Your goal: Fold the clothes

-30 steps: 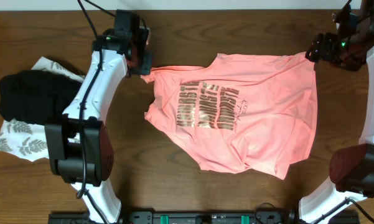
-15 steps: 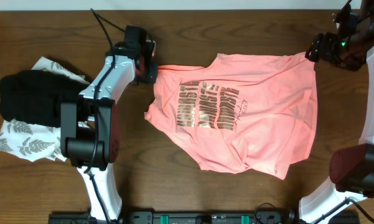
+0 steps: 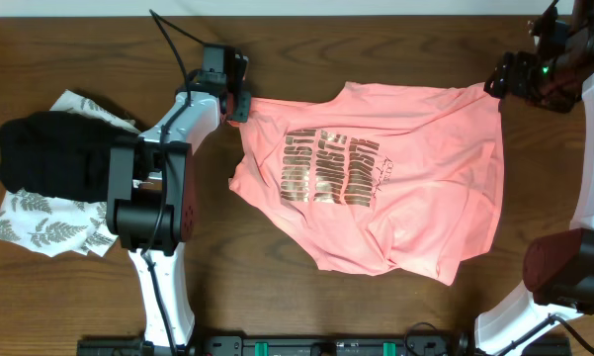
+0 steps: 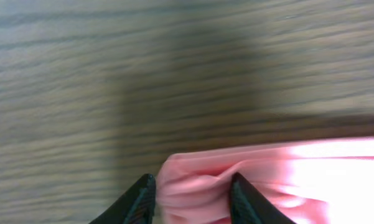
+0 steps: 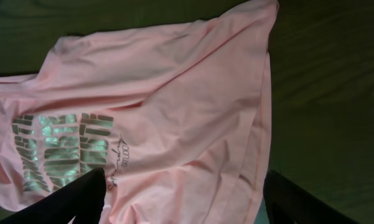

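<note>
Left gripper [image 4: 191, 194] open around T-shirt [image 4: 311, 165] edge, wrist view

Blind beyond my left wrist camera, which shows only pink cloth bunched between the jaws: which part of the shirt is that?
Observer: Overhead, the left jaws stand open at the far left tip of the T-shirt, stretched into a narrow strip.
Operator: Is the right side holding anything?
Observer: No. In the right wrist view the right jaws stand apart and empty, over the shirt.
Operator: Anything else nearby?
Observer: A black garment lies on a white leaf-print garment off to the left, apart from the shirt.
</note>
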